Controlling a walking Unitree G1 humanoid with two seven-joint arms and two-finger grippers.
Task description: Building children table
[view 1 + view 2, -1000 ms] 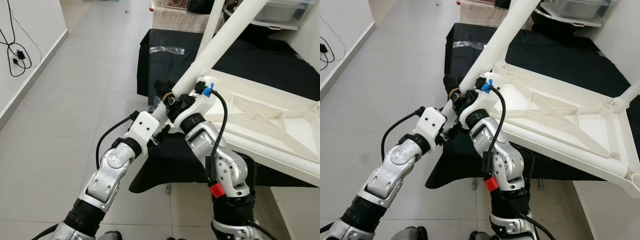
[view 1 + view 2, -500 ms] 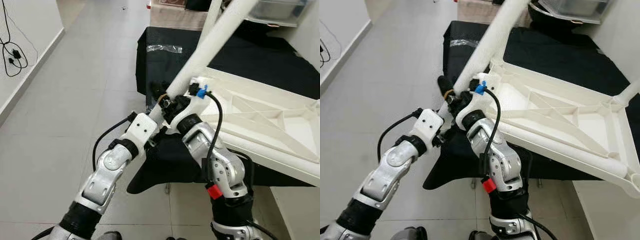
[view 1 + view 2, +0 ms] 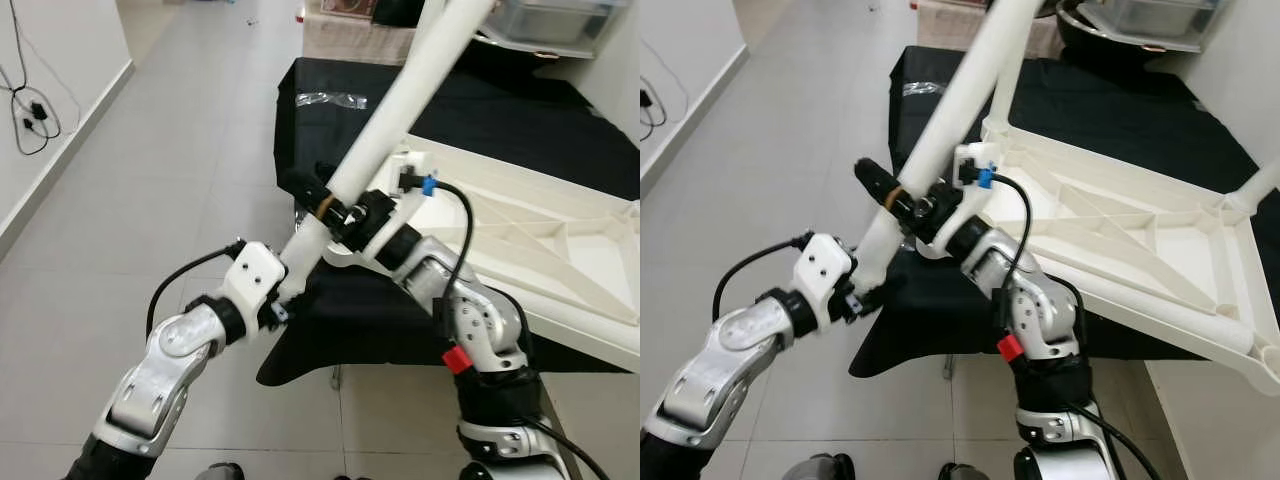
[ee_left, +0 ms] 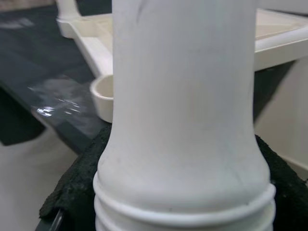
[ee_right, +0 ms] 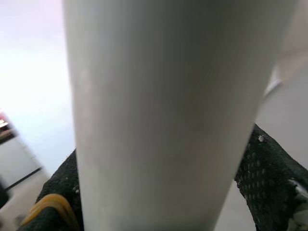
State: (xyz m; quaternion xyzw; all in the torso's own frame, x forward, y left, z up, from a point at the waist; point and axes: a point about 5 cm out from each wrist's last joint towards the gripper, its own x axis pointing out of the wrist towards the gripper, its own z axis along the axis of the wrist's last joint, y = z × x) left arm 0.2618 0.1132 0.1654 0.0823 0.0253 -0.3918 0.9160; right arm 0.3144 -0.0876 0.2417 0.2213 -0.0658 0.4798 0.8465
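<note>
A long white table leg point(image 3: 400, 100) slants up from lower left to upper right in front of me. My left gripper point(image 3: 287, 292) is shut on its ringed lower end, seen close in the left wrist view as the leg point(image 4: 183, 120) between black pads point(image 4: 72, 192). My right gripper point(image 3: 328, 207), with a yellow band on one finger, is shut on the leg a little higher; its wrist view has the leg point(image 5: 168, 96) between black fingers point(image 5: 269, 178). The white tabletop point(image 3: 560, 240) lies upside down to the right, its near corner just behind my right wrist.
The tabletop rests on a low table under a black cloth point(image 3: 520, 110), with a clear plastic bag point(image 3: 330, 98) at its far left. Another fitted leg point(image 3: 1255, 190) stands at the right corner. Black cables point(image 3: 30, 110) lie by the left wall. Grey tiled floor spreads to the left.
The leg's lower end has swung toward me and to the left, away from the tabletop corner. My left arm has drawn back with it, and the right wrist has turned.
</note>
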